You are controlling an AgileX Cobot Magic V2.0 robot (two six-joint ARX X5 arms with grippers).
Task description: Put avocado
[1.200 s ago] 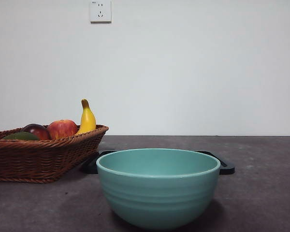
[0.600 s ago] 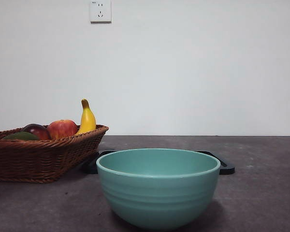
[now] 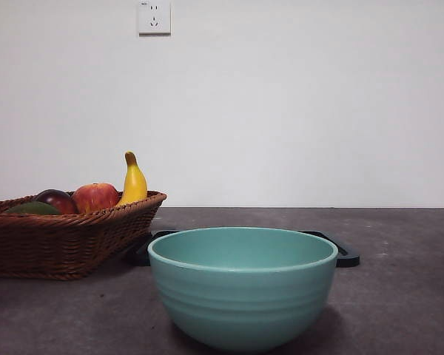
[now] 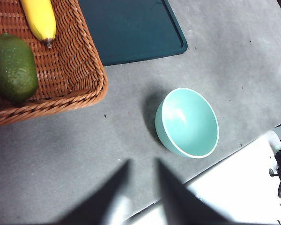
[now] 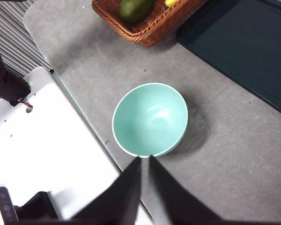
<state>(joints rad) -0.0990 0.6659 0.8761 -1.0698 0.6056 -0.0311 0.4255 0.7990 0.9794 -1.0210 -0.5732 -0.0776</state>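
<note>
1. Avocado (image 4: pixel 11 68) lies in the wicker basket (image 3: pixel 66 237) at the left of the surface (image 3: pixel 399 296), on the basket's near side, beside the banana (image 4: pixel 40 18). Neither claw touches it.
2. Handling judgement: smooth, rounded skin may slip; firm, moderately heavy. Grip across the narrow middle, jaws set on opposite flanks, approaching from above to clear the basket wall.
3. Teal bowl (image 3: pixel 243 285) stands empty at centre, near edge; the dark tray (image 5: pixel 253 51) lies behind it.
4. Left claw (image 4: pixel 140 176) hangs high, jaws narrowly apart, holding nothing.
5. Right claw (image 5: pixel 145 171) hangs above the bowl's near rim, jaws almost closed, empty.
</note>
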